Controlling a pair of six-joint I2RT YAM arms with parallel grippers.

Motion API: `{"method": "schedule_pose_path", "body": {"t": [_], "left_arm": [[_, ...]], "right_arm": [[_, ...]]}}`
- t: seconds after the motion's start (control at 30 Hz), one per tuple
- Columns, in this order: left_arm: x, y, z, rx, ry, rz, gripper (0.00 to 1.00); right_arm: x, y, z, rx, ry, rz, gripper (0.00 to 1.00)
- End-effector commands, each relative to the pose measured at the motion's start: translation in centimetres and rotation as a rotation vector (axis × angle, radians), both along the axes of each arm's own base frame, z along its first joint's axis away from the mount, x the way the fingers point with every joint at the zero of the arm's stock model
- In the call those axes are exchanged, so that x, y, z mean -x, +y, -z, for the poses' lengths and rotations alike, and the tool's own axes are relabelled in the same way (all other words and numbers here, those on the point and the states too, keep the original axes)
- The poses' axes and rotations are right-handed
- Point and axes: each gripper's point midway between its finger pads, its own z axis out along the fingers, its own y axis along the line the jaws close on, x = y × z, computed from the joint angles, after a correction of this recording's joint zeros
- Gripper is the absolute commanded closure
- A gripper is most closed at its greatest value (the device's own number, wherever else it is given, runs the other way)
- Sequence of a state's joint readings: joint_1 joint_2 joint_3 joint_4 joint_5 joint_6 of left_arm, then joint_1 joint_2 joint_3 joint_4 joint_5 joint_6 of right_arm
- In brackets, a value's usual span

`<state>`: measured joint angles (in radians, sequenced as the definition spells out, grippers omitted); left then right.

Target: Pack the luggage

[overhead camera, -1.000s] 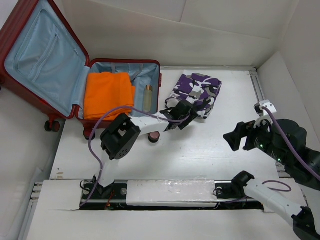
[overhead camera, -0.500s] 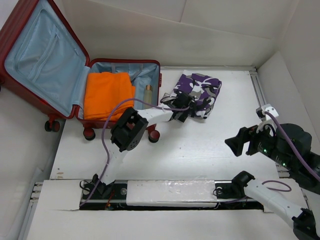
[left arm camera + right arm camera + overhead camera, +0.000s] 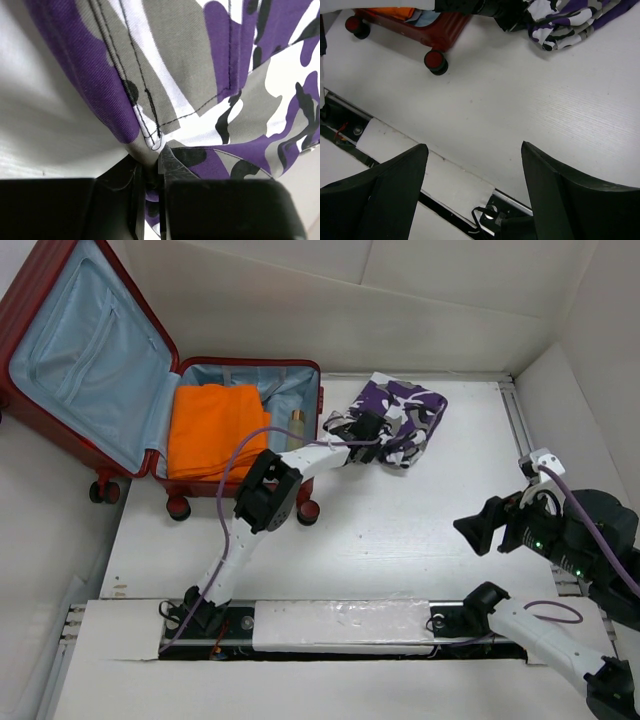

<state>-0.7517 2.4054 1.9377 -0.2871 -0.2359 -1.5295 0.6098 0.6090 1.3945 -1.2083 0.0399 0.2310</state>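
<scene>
My left end effector [image 3: 150, 172] has just pinched shut on the camouflage garment [image 3: 410, 415] near the worktop's [image 3: 400, 540] far edge, ready for the luggage [image 3: 312, 370]; my right end effector [image 3: 474, 150] gapes wide

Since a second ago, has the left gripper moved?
Yes. The left gripper has gone away from the near side, from the near edge of the camouflage cloth farther onto it.

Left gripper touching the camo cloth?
Touching. The left wrist view shows the left gripper shut on a pinched fold of the camo cloth.
</scene>
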Motion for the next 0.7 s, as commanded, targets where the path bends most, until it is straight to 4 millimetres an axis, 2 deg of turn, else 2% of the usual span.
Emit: {"method": "schedule_pose_path", "body": {"t": [0.0, 0.07, 0.13, 0.17, 0.2, 0.23, 0.27, 0.37, 0.4, 0.47, 0.5, 0.57, 0.6, 0.63, 0.67], "left_arm": [[-0.2, 3.3, 2.5, -0.187, 0.005, 0.083, 1.0], [-1.0, 2.5, 0.6, -0.212, -0.068, 0.176, 1.0], [-1.5, 0.9, -2.6, -0.209, -0.155, 0.248, 1.0], [-1.8, -0.3, -5.6, -0.191, -0.222, 0.29, 1.0], [-1.8, -0.9, -7.3, -0.187, -0.256, 0.336, 1.0], [-1.8, -0.7, -8.5, -0.229, -0.288, 0.384, 1.0], [-1.7, -0.9, -11.7, -0.218, -0.343, 0.412, 1.0], [-0.6, 0.2, -16.5, -0.283, -0.441, 0.513, 1.0], [-0.8, 2.0, -20.2, -0.28, -0.49, 0.503, 1.0], [-0.3, 4.3, -22.2, -0.317, -0.509, 0.532, 1.0], [-0.6, 7.3, -25.3, -0.344, -0.557, 0.519, 1.0], [-0.5, 10.7, -26.6, -0.374, -0.561, 0.521, 1.0], [-1.0, 14.7, -28.7, -0.39, -0.578, 0.471, 1.0], [-1.3, 16.8, -29.3, -0.402, -0.581, 0.448, 1.0], [-1.0, 18.5, -28.0, -0.409, -0.547, 0.473, 1.0]], "right_arm": [[0.3, 0.1, -1.4, -0.019, -0.038, -0.019, 0.19], [0.0, 0.3, -1.5, -0.019, -0.038, -0.019, 0.19], [-0.1, 0.5, -1.8, -0.029, -0.046, -0.027, 0.19], [-0.2, 0.8, -1.9, -0.033, -0.045, -0.037, 0.19], [-0.4, 0.9, -2.1, -0.033, -0.06, -0.041, 0.19], [-0.7, 1.1, -1.7, -0.022, -0.044, -0.041, 0.19], [-0.7, 1.4, -2.0, -0.033, -0.054, -0.051, 0.19], [-1.2, 1.7, -2.4, -0.04, -0.064, -0.051, 0.2], [-1.2, 1.7, -2.4, -0.04, -0.064, -0.051, 0.2], [-1.3, 1.8, -2.6, -0.046, -0.073, -0.051, 0.2], [-1.3, 1.8, -2.6, -0.046, -0.073, -0.051, 0.2], [-1.6, 2.0, -2.3, -0.04, -0.064, -0.051, 0.2], [-1.8, 1.9, -2.3, -0.037, -0.067, -0.041, 0.2], [-2.2, 1.9, -2.3, -0.033, -0.067, -0.032, 0.2], [-2.2, 1.9, -2.3, -0.033, -0.067, -0.032, 0.2]]}}
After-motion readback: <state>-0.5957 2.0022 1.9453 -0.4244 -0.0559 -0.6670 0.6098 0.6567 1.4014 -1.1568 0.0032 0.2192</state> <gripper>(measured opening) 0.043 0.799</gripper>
